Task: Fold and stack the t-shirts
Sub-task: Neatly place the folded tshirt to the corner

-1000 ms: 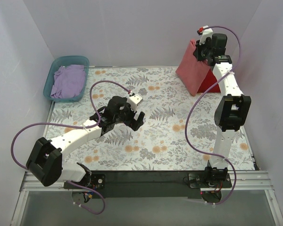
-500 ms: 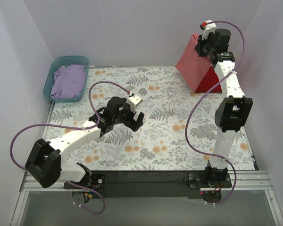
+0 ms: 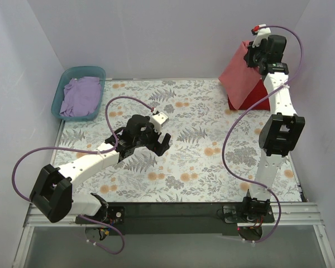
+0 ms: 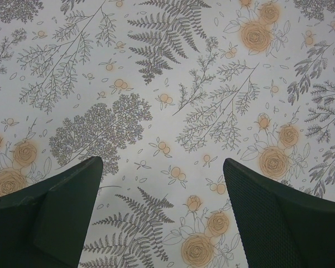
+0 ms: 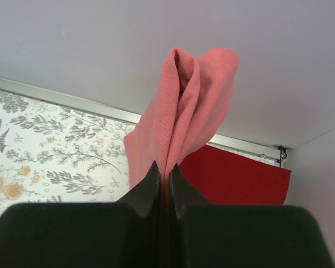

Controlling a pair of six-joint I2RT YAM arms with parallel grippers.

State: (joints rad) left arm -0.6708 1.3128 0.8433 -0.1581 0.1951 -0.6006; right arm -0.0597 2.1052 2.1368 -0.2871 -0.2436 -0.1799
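Note:
My right gripper (image 3: 250,56) is shut on the salmon-pink t-shirt (image 3: 241,78) and holds it high at the back right; the shirt hangs down folded. In the right wrist view the gripper (image 5: 163,170) pinches the bunched pink cloth (image 5: 181,117). The deep red t-shirt (image 3: 255,96) lies flat under and behind it, also in the right wrist view (image 5: 240,176). The lavender t-shirt (image 3: 81,96) lies crumpled in the teal tub (image 3: 58,92) at the back left. My left gripper (image 3: 157,142) is open and empty over the floral cloth; its fingers (image 4: 50,212) frame bare cloth.
The white floral cloth (image 3: 178,162) covers the table. White walls close in on the left, back and right. Purple cables loop from both arms. A metal rail runs along the back edge (image 5: 72,103).
My right gripper has moved right and a little up with the pink shirt, uncovering more of the red shirt. The left arm has barely moved.

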